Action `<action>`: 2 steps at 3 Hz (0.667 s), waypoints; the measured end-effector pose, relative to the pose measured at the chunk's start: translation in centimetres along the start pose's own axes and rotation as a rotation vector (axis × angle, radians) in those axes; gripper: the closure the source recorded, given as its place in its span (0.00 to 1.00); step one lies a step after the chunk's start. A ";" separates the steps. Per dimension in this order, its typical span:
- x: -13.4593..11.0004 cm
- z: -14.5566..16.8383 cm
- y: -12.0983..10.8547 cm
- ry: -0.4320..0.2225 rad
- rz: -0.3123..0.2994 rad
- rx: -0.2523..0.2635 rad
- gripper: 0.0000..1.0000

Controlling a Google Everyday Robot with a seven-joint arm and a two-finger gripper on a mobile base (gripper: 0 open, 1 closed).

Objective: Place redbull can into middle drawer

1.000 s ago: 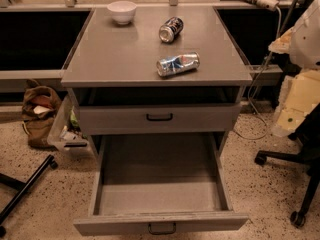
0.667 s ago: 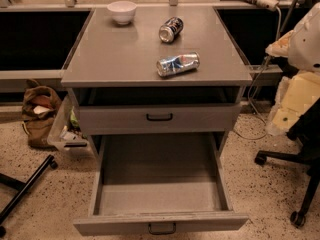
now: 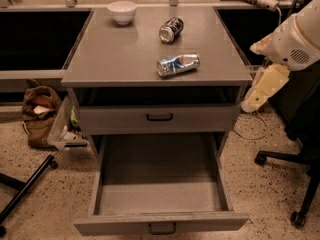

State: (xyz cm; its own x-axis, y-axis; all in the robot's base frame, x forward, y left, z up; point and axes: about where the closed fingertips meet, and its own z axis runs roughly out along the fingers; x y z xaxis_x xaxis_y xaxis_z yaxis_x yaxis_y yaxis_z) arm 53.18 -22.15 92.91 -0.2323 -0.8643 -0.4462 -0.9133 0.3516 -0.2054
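Gripper [image 3: 257, 95] hangs at the cabinet's right side, off the top's front-right corner and above tabletop level, cream-coloured, angled down and toward camera-left. Open or closed: can't tell from this view. It holds nothing visible and touches neither can nor drawer.

Redbull can [image 3: 178, 64] lies on its side on the cabinet top [image 3: 115, 54], camera-left of the gripper and a bit lower, well apart from it. Silver-blue, dented, long axis roughly across the top, near the front edge, right of centre.

Middle drawer [image 3: 160, 223] is pulled out toward the camera, below and camera-left of the gripper, grey box interior showing, small dark handle on the front. Can isn't in it.

Upper drawer [image 3: 120, 119] w/ black handle sits pushed in, between tabletop and open drawer, lower than the gripper, camera-left of it.

Dark can [image 3: 171, 29] also on its side, further back than the redbull can, apart from it. White bowl [image 3: 122, 11] upright at the back-left of the top, farthest from the gripper.

Floor: brown bag [image 3: 37, 114] far camera-left, chair base [image 3: 295, 159] below and right of the gripper
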 end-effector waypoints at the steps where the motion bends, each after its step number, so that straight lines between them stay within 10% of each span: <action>1: 0.7 3.8 -3.2 -0.039 0.035 -0.023 0.00; 2: 0.7 3.8 -3.2 -0.039 0.035 -0.023 0.00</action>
State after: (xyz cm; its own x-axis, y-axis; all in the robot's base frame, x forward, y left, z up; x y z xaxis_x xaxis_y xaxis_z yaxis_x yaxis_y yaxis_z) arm 57.25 -22.50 89.92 -0.2514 -0.8367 -0.4865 -0.9123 0.3727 -0.1695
